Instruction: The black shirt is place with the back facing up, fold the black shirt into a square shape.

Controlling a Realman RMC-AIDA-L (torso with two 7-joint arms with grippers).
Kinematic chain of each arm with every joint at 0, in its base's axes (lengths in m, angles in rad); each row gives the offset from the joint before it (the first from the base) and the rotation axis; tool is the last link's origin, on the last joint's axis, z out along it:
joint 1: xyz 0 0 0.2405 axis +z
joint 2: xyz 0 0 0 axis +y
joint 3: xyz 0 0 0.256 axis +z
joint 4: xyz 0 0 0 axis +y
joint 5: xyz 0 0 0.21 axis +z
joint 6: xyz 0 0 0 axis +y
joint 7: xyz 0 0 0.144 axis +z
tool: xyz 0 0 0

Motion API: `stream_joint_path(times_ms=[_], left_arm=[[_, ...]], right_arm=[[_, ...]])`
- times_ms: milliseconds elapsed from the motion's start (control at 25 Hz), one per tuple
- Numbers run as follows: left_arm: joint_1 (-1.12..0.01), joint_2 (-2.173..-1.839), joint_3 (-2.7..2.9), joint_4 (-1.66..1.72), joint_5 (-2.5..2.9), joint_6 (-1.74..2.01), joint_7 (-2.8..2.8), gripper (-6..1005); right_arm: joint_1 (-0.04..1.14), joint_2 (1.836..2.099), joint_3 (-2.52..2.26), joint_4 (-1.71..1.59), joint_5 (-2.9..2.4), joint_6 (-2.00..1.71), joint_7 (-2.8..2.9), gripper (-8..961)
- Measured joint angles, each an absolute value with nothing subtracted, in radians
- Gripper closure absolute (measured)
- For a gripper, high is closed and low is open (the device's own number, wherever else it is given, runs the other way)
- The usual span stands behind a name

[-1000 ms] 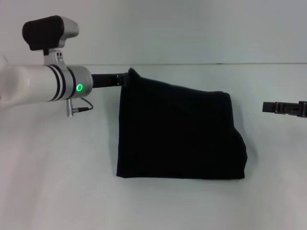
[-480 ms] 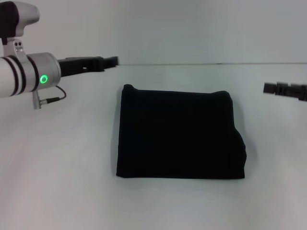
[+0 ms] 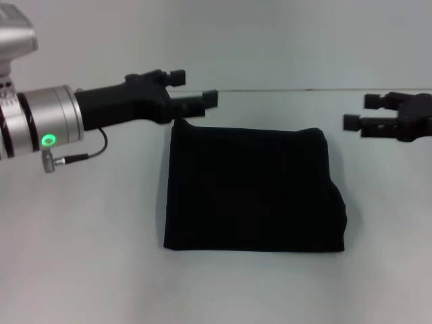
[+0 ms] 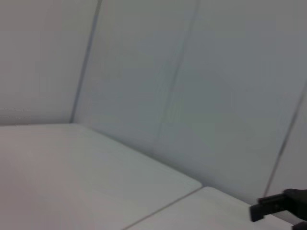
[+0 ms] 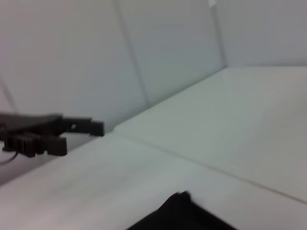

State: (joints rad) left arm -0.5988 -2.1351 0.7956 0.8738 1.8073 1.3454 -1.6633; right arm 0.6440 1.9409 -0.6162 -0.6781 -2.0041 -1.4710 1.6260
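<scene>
The black shirt [image 3: 251, 190] lies folded into a roughly square block in the middle of the white table [image 3: 81, 256]; its edges are flat, with a small bulge at the right side. My left gripper [image 3: 196, 86] hovers open high above the shirt's far-left corner, holding nothing. My right gripper [image 3: 360, 112] hangs open to the right of the shirt's far-right corner, clear of the cloth. The right wrist view shows a corner of the shirt [image 5: 182, 215] and the left gripper [image 5: 79, 136] farther off. The left wrist view catches the right gripper [image 4: 280, 215] at its edge.
Bare white table surrounds the shirt on all sides. A pale wall [image 3: 270, 40] rises behind the table's far edge. A thin cable [image 3: 81, 156] dangles from my left wrist above the table.
My left gripper let go of the shirt's far-left corner, which dropped flat; the arm drew back left, then returned high above that corner. My right gripper moved in leftward and opened wider in view.
</scene>
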Motion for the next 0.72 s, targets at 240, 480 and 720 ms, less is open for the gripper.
stream_joint_path(times_ms=[240, 480, 720], left_arm=[[-0.599, -2.128, 0.792, 0.869, 1.891, 1.439, -1.547, 51], [-0.621, -2.116, 0.794, 0.875, 2.020, 1.458, -1.541, 50], [-0.634, -2.117, 0.809, 0.883, 2.089, 1.479, -1.568, 50]], right_arm=[[0.644, 1.976, -0.722, -0.823, -2.088, -1.466, 1.650, 30], [0.686, 2.007, -0.726, -0.863, -2.223, -1.446, 1.680, 29], [0.702, 2.042, -0.738, -0.877, -2.286, -1.408, 1.689, 34]])
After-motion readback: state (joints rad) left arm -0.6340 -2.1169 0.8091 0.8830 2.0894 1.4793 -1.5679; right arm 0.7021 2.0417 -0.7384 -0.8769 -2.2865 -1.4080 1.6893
